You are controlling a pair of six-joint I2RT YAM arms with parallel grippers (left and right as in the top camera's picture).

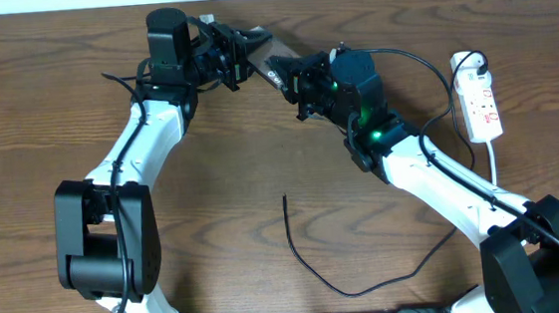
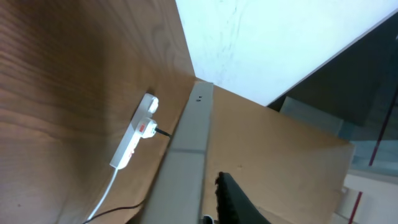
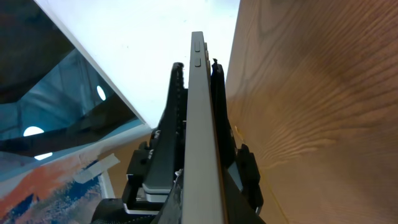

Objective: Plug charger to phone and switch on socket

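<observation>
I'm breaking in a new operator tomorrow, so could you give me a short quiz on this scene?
1. True or false: the phone lies flat on the table.
2. Where is the loose tip of the black cable? A) in the phone B) on the bare table between the arms C) in a gripper
3. Fill in: the power strip lies beside the ___ arm.
Key: 1 false, the right gripper clamps it edge-on; 2 B; 3 right arm.
</observation>
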